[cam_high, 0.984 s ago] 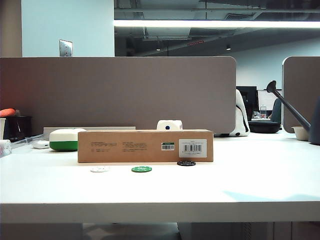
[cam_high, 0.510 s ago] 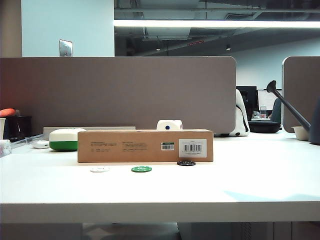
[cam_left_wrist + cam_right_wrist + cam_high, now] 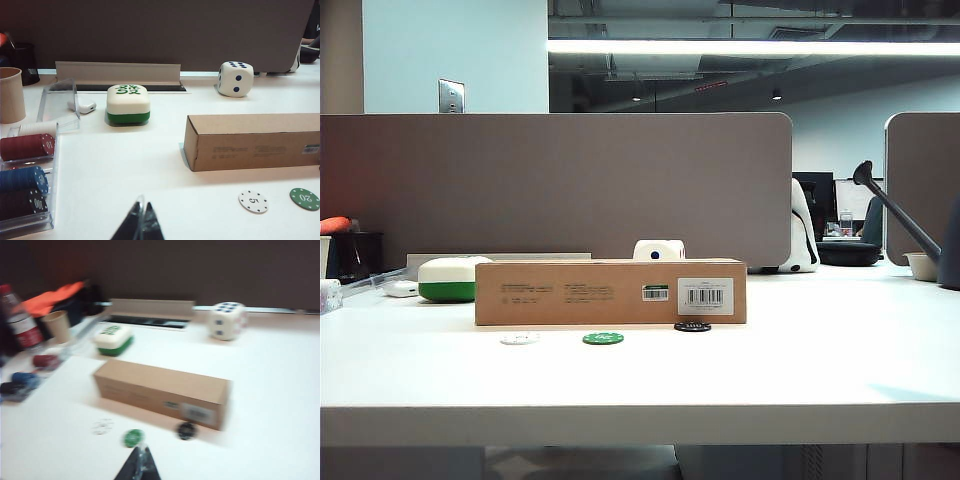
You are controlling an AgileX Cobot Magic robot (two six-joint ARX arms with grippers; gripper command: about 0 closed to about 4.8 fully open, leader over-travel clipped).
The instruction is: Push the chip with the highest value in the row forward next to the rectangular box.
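Note:
The black chip (image 3: 692, 326) lies against the front face of the long brown rectangular box (image 3: 610, 292), below its barcode label; it also shows as a dark disc (image 3: 186, 430) beside the box (image 3: 160, 392) in the blurred right wrist view. A green chip (image 3: 603, 338) and a white chip (image 3: 520, 338) lie farther out from the box. My right gripper (image 3: 141, 452) is shut and empty, held high above the table. My left gripper (image 3: 142, 207) is shut and empty, left of the white chip (image 3: 253, 201). Neither arm shows in the exterior view.
A white-and-green rounded container (image 3: 451, 279) and a large die (image 3: 659, 250) stand behind the box. A clear tray of stacked chips (image 3: 25, 175), a paper cup (image 3: 11, 95) and a bottle (image 3: 20, 322) occupy the left side. A grey partition (image 3: 555, 185) closes the back.
The chips and box have not moved. The shadow on the table's front right edge has shrunk toward the right.

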